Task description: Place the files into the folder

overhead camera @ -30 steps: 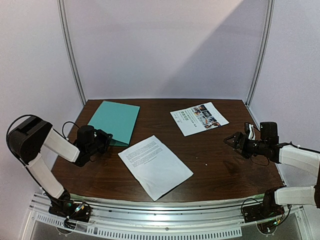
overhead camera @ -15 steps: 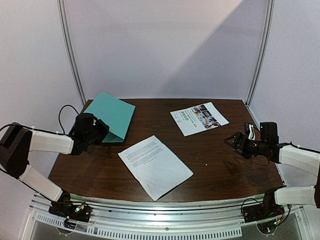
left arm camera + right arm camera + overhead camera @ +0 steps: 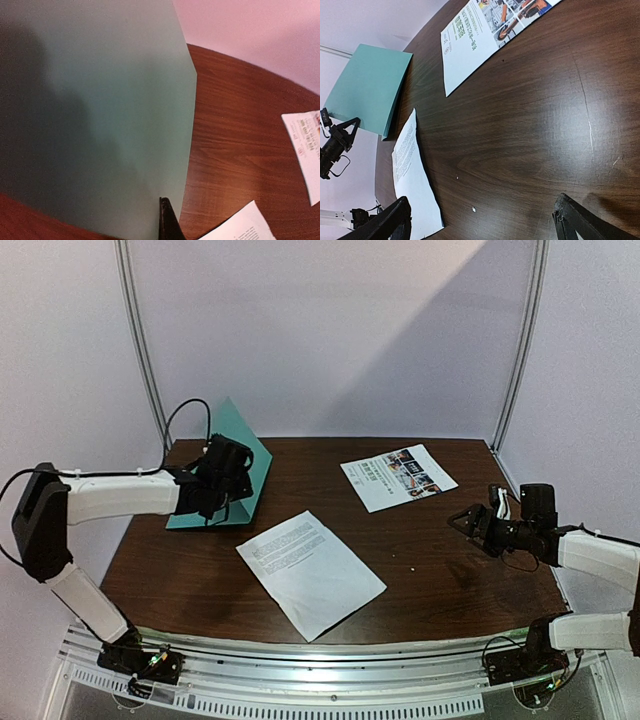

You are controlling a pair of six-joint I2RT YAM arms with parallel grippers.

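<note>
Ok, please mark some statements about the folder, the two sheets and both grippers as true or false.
1. The left gripper is shut on the raised cover of the folder. True.
2. Both sheets lie inside the folder. False: the text sheet and the photo sheet lie on the table, outside it.
3. The right gripper is open and empty. True.
4. The photo sheet lies nearer the arm bases than the text sheet. False: it lies farther back.

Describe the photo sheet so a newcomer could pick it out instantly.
On the dark wooden table, look to the far right corner. A white sheet lies flat there, alone. Unlike the plain text sheet at front centre and the teal folder at far left, it carries colour photos.
</note>
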